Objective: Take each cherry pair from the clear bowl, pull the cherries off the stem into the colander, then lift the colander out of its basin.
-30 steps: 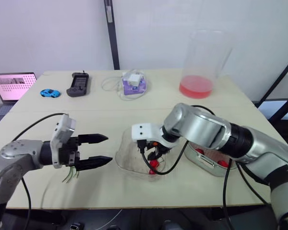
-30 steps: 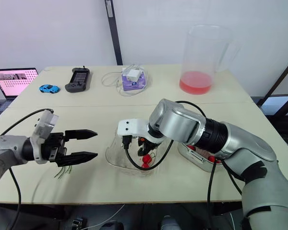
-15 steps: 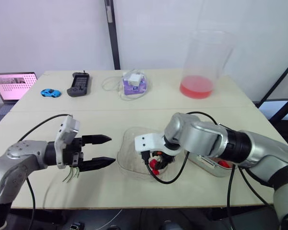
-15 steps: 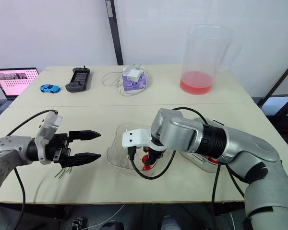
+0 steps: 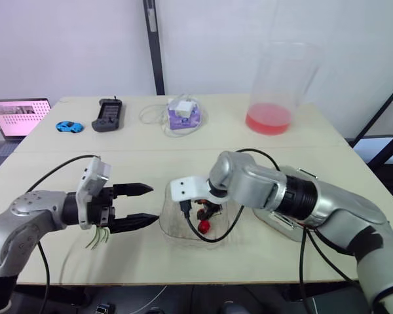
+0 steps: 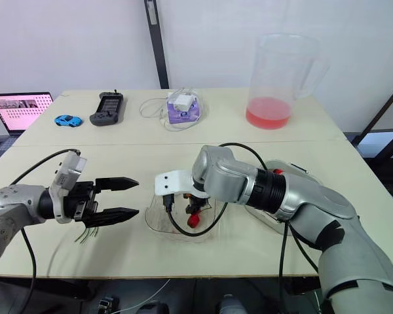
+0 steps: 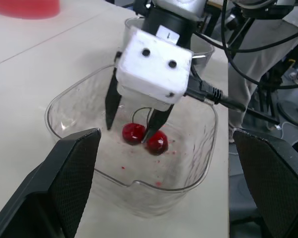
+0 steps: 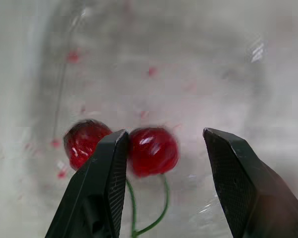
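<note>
The clear bowl (image 5: 177, 226) sits on the table between my arms. A cherry pair (image 7: 145, 137) on a green stem lies on its floor. My right gripper (image 8: 164, 139) is down inside the bowl and open. One cherry (image 8: 153, 151) sits between its fingers and the other cherry (image 8: 83, 144) is just outside one finger. My left gripper (image 5: 149, 204) hovers open and holds nothing, just left of the bowl. The metal basin with the colander (image 5: 280, 228) is mostly hidden behind my right arm.
Loose green stems (image 5: 97, 237) lie under my left gripper. Along the far side stand a tall pitcher of red liquid (image 5: 275, 85), a purple box with a cable (image 5: 182, 112), a black controller (image 5: 107, 115), a blue toy car (image 5: 68, 126) and a laptop (image 5: 16, 116).
My right gripper has shifted left inside the bowl and settled over the cherry pair. The left gripper has edged slightly toward the bowl and stays open.
</note>
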Action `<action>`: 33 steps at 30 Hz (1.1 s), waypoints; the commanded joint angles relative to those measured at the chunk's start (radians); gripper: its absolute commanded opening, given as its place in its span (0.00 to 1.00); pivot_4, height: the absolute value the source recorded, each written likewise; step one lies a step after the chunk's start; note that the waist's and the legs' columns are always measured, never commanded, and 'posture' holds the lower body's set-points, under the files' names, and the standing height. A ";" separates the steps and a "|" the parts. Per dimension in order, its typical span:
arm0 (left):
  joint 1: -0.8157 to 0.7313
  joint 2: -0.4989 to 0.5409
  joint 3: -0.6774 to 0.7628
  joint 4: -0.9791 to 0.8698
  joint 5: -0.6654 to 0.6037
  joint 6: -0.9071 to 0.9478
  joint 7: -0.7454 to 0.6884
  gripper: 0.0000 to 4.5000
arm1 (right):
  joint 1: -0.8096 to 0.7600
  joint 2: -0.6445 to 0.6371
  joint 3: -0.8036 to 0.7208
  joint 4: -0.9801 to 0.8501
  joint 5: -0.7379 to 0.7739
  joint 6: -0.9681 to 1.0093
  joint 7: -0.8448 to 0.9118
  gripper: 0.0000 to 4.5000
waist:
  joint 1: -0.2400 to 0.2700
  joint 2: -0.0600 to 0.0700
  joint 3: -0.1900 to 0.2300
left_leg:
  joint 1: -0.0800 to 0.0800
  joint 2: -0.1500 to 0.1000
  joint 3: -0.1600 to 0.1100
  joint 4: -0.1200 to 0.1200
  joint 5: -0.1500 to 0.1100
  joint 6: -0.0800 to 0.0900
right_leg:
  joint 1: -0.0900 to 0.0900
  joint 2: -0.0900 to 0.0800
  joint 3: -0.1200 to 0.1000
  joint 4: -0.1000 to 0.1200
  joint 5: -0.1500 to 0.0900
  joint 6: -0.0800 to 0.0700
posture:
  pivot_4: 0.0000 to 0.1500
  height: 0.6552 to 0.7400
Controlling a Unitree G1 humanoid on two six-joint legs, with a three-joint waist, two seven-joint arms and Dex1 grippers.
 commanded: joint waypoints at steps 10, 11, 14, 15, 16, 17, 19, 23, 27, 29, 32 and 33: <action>-0.042 0.019 0.003 0.035 0.014 -0.023 -0.045 1.00 | 0.108 -0.011 -0.406 -0.166 0.154 0.125 0.007 0.58 | 0.001 0.000 0.000 | 0.000 0.000 0.000 0.000 0.000 0.000 | 0.001 0.000 0.000 0.000 0.000 0.000 | 1.00 0.92; -0.046 0.022 0.001 0.042 0.019 -0.026 -0.051 1.00 | 0.120 -0.042 -0.394 -0.197 0.161 0.142 0.014 0.58 | 0.003 0.000 0.000 | 0.000 0.000 0.000 0.000 0.000 0.000 | 0.001 0.000 -0.001 0.000 0.000 0.000 | 1.00 0.92; -0.056 0.023 -0.004 0.057 0.029 -0.031 -0.064 1.00 | 0.143 -0.082 -0.357 -0.253 0.197 0.278 -0.008 0.58 | 0.001 0.000 0.000 | 0.000 0.000 0.000 0.000 0.000 0.000 | 0.001 0.000 -0.001 0.000 0.000 0.000 | 1.00 0.92; -0.060 0.022 -0.006 0.063 0.033 -0.034 -0.068 1.00 | 0.155 -0.078 -0.350 -0.259 0.200 0.310 -0.030 0.58 | 0.001 0.000 0.000 | 0.000 0.000 0.000 0.000 0.000 0.000 | 0.001 0.000 -0.001 0.000 0.000 0.000 | 1.00 0.92; -0.063 0.021 -0.010 0.069 0.037 -0.037 -0.072 1.00 | 0.164 -0.077 -0.325 -0.260 0.184 0.318 -0.061 0.58 | -0.001 0.000 0.000 | 0.000 0.000 0.000 0.000 0.000 0.000 | 0.001 0.000 -0.001 0.000 0.000 0.000 | 1.00 0.92; -0.066 0.020 -0.013 0.074 0.041 -0.040 -0.075 1.00 | 0.178 -0.066 -0.312 -0.253 0.167 0.317 -0.096 0.58 | -0.002 0.000 0.000 | 0.000 0.000 0.000 0.000 0.000 0.000 | 0.001 0.000 -0.001 0.000 0.000 0.000 | 1.00 0.92; -0.070 0.017 -0.018 0.079 0.046 -0.043 -0.080 1.00 | 0.194 -0.041 -0.306 -0.236 0.153 0.322 -0.150 0.58 | -0.003 0.000 0.000 | 0.000 0.000 0.000 0.000 0.000 0.000 | 0.000 0.001 0.000 0.000 0.000 0.000 | 1.00 0.92; -0.079 0.014 -0.032 0.085 0.052 -0.048 -0.091 1.00 | 0.204 -0.005 -0.292 -0.211 0.167 0.386 -0.216 0.58 | 0.000 0.000 0.000 | 0.000 0.000 0.000 0.000 0.000 0.000 | 0.000 0.000 0.000 0.000 0.000 0.000 | 1.00 0.92; -0.086 0.013 -0.035 0.089 0.056 -0.049 -0.097 1.00 | 0.205 -0.010 -0.283 -0.199 0.179 0.392 -0.242 0.58 | 0.002 0.000 0.000 | 0.000 0.000 0.000 0.000 0.000 0.000 | 0.001 0.000 0.000 0.000 0.000 0.000 | 1.00 0.92; -0.088 0.012 -0.037 0.089 0.058 -0.049 -0.099 1.00 | 0.202 -0.013 -0.279 -0.188 0.182 0.389 -0.253 0.58 | 0.001 0.000 0.000 | 0.000 0.000 0.000 0.000 0.000 0.000 | 0.001 0.000 0.000 0.000 0.000 0.000 | 1.00 0.92; -0.088 0.011 -0.037 0.087 0.059 -0.048 -0.100 1.00 | 0.199 -0.018 -0.271 -0.178 0.190 0.390 -0.262 0.58 | -0.001 0.000 0.000 | 0.000 0.000 0.000 0.000 0.000 0.000 | 0.001 0.000 0.000 0.000 0.000 0.000 | 1.00 0.92; -0.088 0.010 -0.038 0.086 0.059 -0.048 -0.100 1.00 | 0.198 -0.020 -0.268 -0.177 0.192 0.391 -0.263 0.58 | -0.001 0.000 0.000 | 0.000 0.000 0.000 0.000 0.000 0.000 | 0.001 0.000 0.000 0.000 0.000 0.000 | 1.00 0.92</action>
